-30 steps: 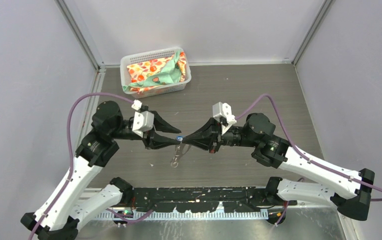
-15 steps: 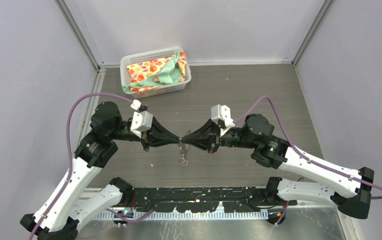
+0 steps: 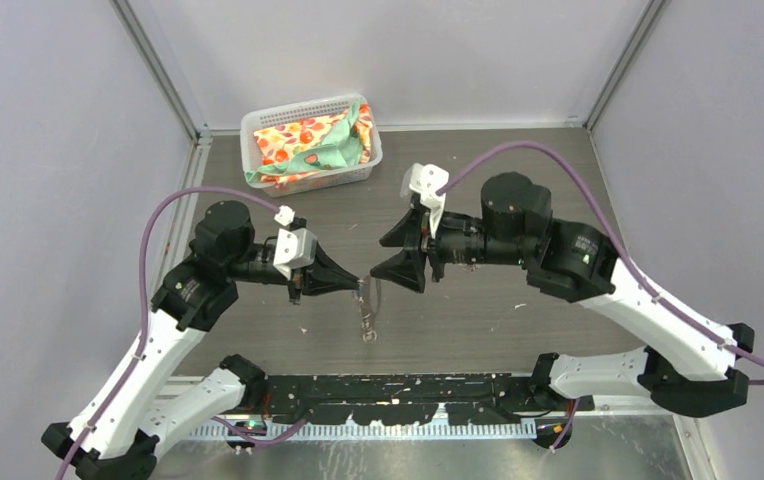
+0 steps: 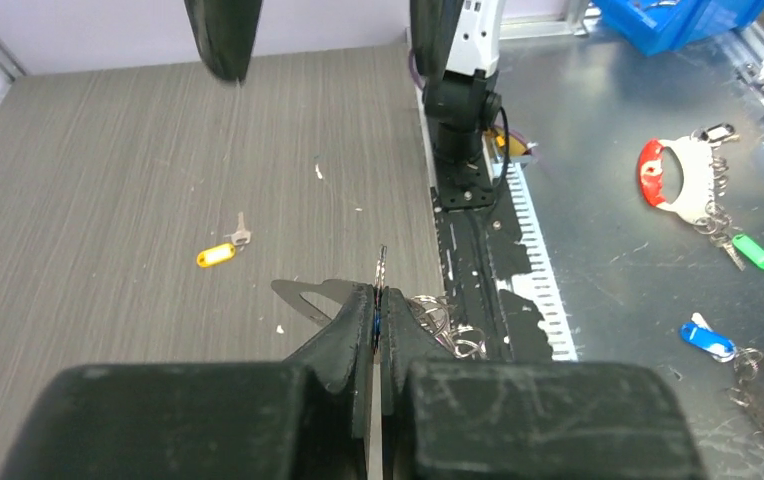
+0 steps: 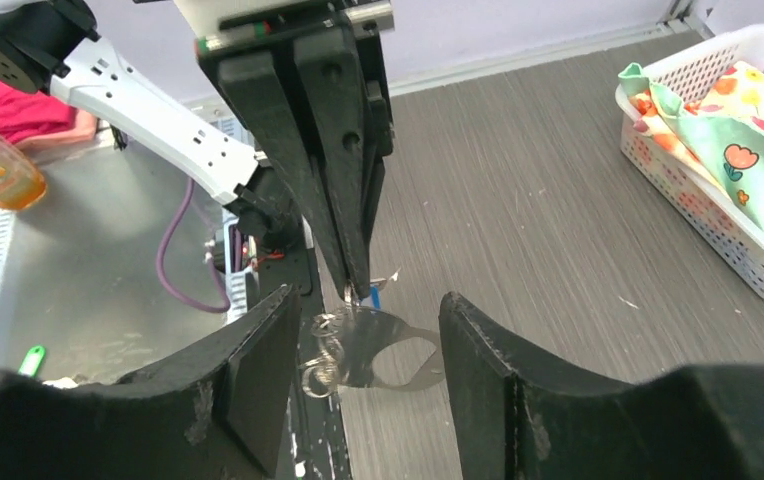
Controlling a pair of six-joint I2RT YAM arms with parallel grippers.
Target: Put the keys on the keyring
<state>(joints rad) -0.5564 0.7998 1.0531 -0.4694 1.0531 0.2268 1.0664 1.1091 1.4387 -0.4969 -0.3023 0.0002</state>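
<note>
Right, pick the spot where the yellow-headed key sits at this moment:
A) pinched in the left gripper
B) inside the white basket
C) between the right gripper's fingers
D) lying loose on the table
D: the left wrist view shows the yellow key lying loose on the table, away from the left gripper, which is shut on the blue key; the right gripper is open and holds nothing.

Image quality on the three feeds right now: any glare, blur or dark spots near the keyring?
Top external: even, soft light, faint shadows; keyring too small for detail. Left wrist: left gripper is a dark mass filling the bottom; table sharp and well lit. Right wrist: right gripper dark, little detail; keyring reflects brightly, blue key barely visible.
</note>
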